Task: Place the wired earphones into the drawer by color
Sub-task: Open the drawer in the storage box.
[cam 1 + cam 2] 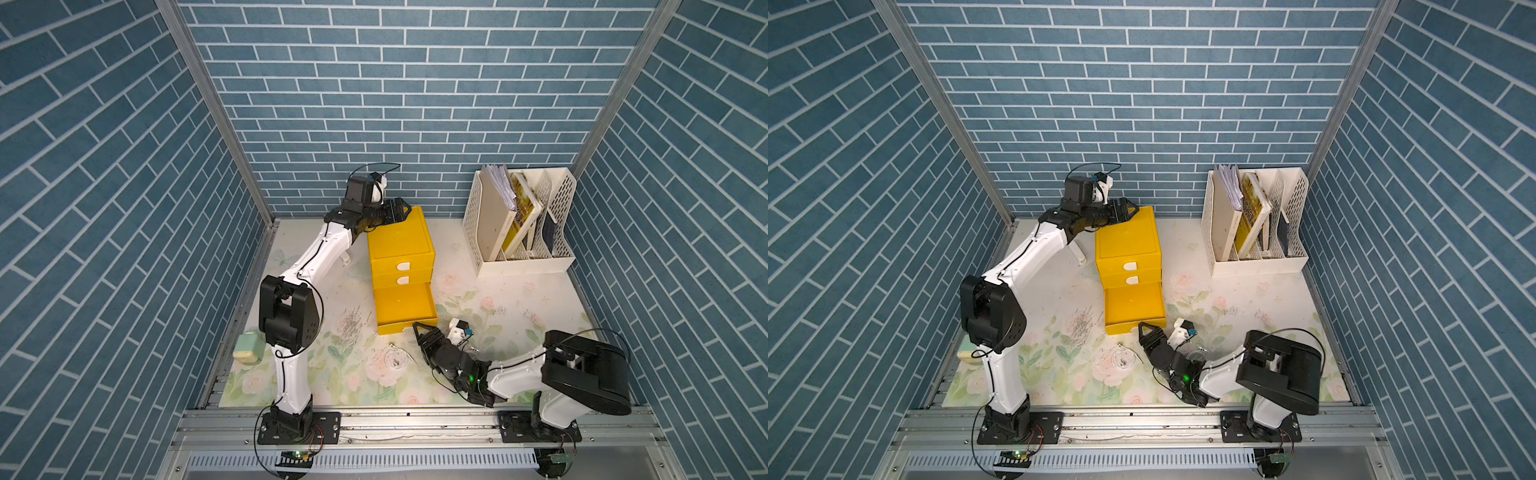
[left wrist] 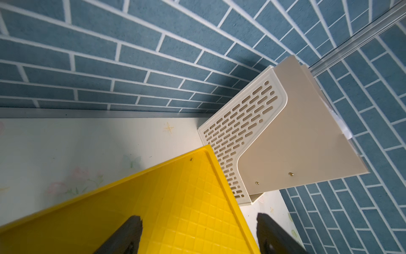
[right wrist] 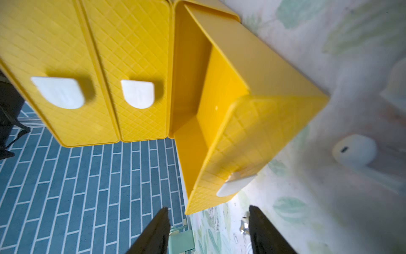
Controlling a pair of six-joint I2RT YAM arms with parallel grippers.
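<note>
Two grippers, both spread, nothing between the jaws. Right gripper (image 3: pixel 208 209) sits low over the bench (image 1: pixel 519 299), just off the front corner of the pulled-out bottom drawer (image 1: pixel 405 309), close to its white handle. Left gripper (image 2: pixel 198 216) is up at the back corner of the yellow cabinet (image 1: pixel 399 239), one finger above the top panel, the other past its edge. White wired earphones (image 1: pixel 395 359) lie in a loose coil on the floral bench, near the open drawer's front and just beside the right gripper. A white earbud (image 3: pixel 353 151) rests on the bench in the right wrist view. File rack (image 1: pixel 523 224) stands in the far corner.
</note>
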